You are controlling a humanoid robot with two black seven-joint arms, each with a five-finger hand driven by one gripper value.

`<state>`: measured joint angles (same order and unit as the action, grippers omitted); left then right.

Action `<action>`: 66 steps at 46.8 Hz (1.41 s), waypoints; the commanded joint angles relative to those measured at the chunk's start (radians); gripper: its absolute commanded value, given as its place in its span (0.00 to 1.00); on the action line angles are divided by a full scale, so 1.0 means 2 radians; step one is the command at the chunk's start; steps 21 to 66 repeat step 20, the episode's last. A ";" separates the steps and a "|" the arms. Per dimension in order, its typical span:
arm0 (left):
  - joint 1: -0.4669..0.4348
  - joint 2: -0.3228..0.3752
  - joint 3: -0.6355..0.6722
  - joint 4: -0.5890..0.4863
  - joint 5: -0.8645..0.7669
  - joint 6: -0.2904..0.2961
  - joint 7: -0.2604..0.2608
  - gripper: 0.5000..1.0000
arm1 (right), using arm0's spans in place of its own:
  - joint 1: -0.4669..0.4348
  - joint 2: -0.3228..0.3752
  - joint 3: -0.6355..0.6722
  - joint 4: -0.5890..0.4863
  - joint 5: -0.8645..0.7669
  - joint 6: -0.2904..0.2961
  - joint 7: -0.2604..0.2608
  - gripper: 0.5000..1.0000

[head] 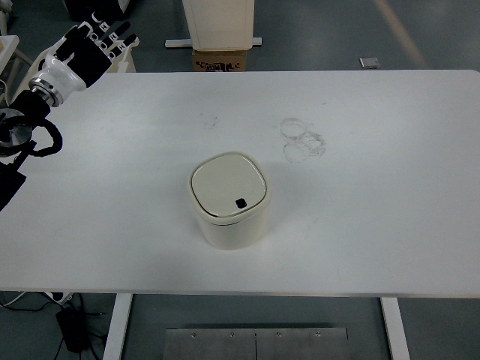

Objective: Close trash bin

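A small cream trash bin (230, 201) stands near the middle of the white table (375, 187). Its lid lies flat on top, with a small black square near the front edge. My left hand (91, 49) is at the far left corner of the table, well away from the bin, raised with its fingers spread and holding nothing. The left arm runs down along the left edge. My right hand is out of view.
A cardboard box (220, 60) and a cream stand sit on the floor beyond the table's far edge. Faint ring marks (302, 139) stain the table behind and to the right of the bin.
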<state>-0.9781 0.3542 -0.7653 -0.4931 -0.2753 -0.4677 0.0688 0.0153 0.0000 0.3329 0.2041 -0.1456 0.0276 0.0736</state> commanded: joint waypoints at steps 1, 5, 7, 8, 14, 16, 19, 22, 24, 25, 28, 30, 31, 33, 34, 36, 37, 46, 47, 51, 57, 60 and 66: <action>0.007 -0.006 -0.001 0.018 -0.010 -0.001 -0.001 1.00 | 0.000 0.000 0.000 0.000 0.000 0.000 0.000 0.99; 0.013 -0.008 -0.002 0.025 -0.011 -0.002 -0.012 1.00 | 0.001 0.000 0.001 0.000 0.001 0.000 0.000 0.99; 0.014 -0.011 -0.004 0.026 -0.011 -0.002 -0.021 1.00 | 0.001 0.000 0.002 0.000 0.001 0.000 0.000 0.99; 0.014 -0.011 -0.005 0.026 -0.011 -0.001 -0.024 1.00 | 0.001 0.000 0.002 0.000 0.001 0.000 0.000 0.99; 0.014 -0.015 -0.006 0.026 -0.011 -0.001 -0.027 1.00 | 0.000 0.000 0.001 0.000 -0.001 0.000 0.000 0.99; 0.015 -0.017 -0.006 0.027 -0.010 -0.001 -0.028 1.00 | 0.000 0.000 0.001 0.000 -0.001 0.000 -0.001 0.99; 0.015 -0.020 -0.007 0.034 -0.012 0.001 -0.030 1.00 | 0.000 0.000 0.000 0.000 -0.001 0.000 -0.001 0.99; 0.015 -0.022 -0.007 0.038 -0.013 0.001 -0.030 1.00 | 0.000 0.000 0.001 0.000 -0.001 0.000 -0.001 0.99; 0.015 -0.022 -0.007 0.038 -0.013 0.001 -0.030 1.00 | 0.000 0.000 0.001 0.000 -0.001 0.000 -0.001 0.99; 0.015 -0.022 -0.007 0.038 -0.013 0.001 -0.030 1.00 | 0.000 0.000 0.001 0.000 -0.001 0.000 -0.001 0.99; 0.015 -0.022 -0.007 0.038 -0.013 0.001 -0.030 1.00 | 0.000 0.000 0.001 0.000 -0.001 0.000 -0.001 0.99; 0.015 -0.022 -0.007 0.038 -0.013 0.001 -0.030 1.00 | 0.000 0.000 0.001 0.000 -0.001 0.000 -0.001 0.99; 0.015 -0.022 -0.007 0.038 -0.013 0.001 -0.030 1.00 | 0.000 0.000 0.001 0.000 -0.001 0.000 -0.001 0.99; 0.015 -0.022 -0.007 0.038 -0.013 0.001 -0.030 1.00 | 0.000 0.000 0.001 0.000 -0.001 0.000 -0.001 0.99; 0.015 -0.022 -0.007 0.038 -0.013 0.001 -0.030 1.00 | 0.000 0.000 0.001 0.000 -0.001 0.000 -0.001 0.99; 0.015 -0.022 -0.007 0.038 -0.013 0.001 -0.030 1.00 | 0.000 0.000 0.001 0.000 -0.001 0.000 -0.001 0.99; 0.015 -0.022 -0.007 0.038 -0.013 0.001 -0.030 1.00 | 0.000 0.000 0.001 0.000 -0.001 0.000 -0.001 0.99; 0.015 -0.022 -0.007 0.038 -0.013 0.001 -0.030 1.00 | 0.000 0.000 0.001 0.000 -0.001 0.000 -0.001 0.99; 0.015 -0.022 -0.007 0.038 -0.013 0.001 -0.030 1.00 | 0.000 0.000 0.001 0.000 -0.001 0.000 -0.001 0.99; 0.015 -0.022 -0.007 0.038 -0.013 0.001 -0.030 1.00 | 0.000 0.000 0.001 0.000 -0.001 0.000 -0.001 0.99; 0.015 -0.022 -0.007 0.038 -0.013 0.001 -0.030 1.00 | 0.000 0.000 0.001 0.000 -0.001 0.000 -0.001 0.99; 0.015 -0.022 -0.007 0.038 -0.013 0.001 -0.030 1.00 | 0.000 0.000 0.001 0.000 -0.001 0.000 -0.001 0.99; 0.015 -0.022 -0.007 0.038 -0.013 0.001 -0.030 1.00 | 0.000 0.000 0.001 0.000 -0.001 0.000 -0.001 0.99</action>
